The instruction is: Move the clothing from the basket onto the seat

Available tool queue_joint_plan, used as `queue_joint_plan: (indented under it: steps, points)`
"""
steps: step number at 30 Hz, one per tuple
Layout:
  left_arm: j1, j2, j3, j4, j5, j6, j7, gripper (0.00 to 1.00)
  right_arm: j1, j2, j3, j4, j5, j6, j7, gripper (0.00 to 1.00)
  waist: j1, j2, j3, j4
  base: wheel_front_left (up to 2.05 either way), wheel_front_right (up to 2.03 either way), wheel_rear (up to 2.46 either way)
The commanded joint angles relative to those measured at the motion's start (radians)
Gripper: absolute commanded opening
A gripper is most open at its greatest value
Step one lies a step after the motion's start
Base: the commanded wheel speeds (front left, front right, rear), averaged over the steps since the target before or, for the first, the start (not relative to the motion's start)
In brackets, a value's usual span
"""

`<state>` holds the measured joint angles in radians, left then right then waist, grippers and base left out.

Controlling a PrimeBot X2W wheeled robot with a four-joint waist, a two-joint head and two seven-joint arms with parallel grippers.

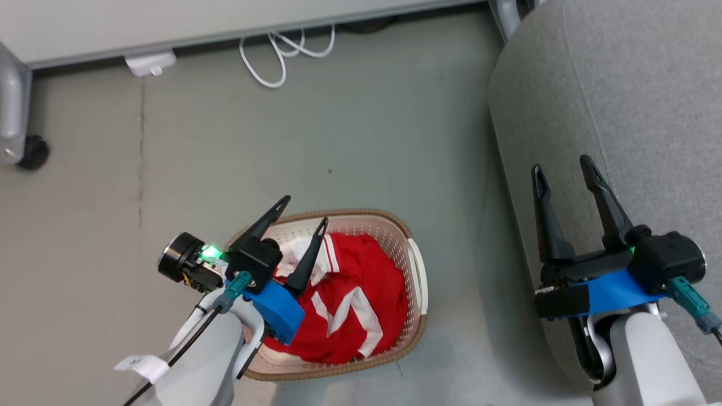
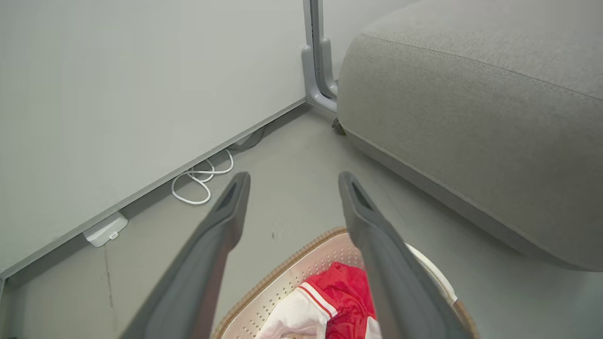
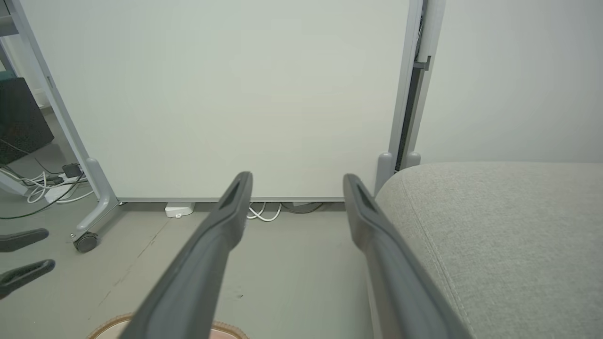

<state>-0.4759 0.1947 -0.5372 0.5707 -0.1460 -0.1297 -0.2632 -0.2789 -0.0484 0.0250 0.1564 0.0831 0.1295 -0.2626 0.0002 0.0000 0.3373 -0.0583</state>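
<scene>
Red clothing (image 1: 350,296) with white stripes lies bunched in the cream basket (image 1: 416,265) on the floor; the left wrist view catches a red and white fold (image 2: 337,294) inside the basket's rim (image 2: 301,256). My left gripper (image 1: 304,211) hangs open above the basket's left part, nothing between its fingers. My right gripper (image 1: 561,169) is open over the edge of the grey seat (image 1: 637,96), holding nothing. The seat (image 2: 471,122) fills the right of the left wrist view, and the seat (image 3: 509,235) lies beside my right fingers.
A white partition wall (image 1: 169,22) runs along the back, with a coiled white cable (image 1: 282,53) and a white plug block (image 1: 151,62) at its foot. A castor (image 1: 32,152) of a grey frame stands at the far left. Grey floor (image 1: 338,141) lies between basket and wall.
</scene>
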Motion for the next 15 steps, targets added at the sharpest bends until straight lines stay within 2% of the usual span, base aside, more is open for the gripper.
queue_joint_plan:
  steps: [1,15]
  points:
    - [-0.036,0.02,-0.038,0.032,-0.012,0.0,-0.003,1.0,-0.031,-0.004,0.004,-0.011,0.0,0.002,-0.004,1.0,-0.0002,0.0,0.074,-0.032,0.0,0.0,0.0]
    - [-0.227,0.067,-0.35,0.274,-0.112,0.0,-0.003,1.0,-0.134,-0.004,0.031,-0.071,-0.007,0.002,-0.004,1.0,-0.0002,0.0,0.272,-0.068,0.0,0.0,0.0]
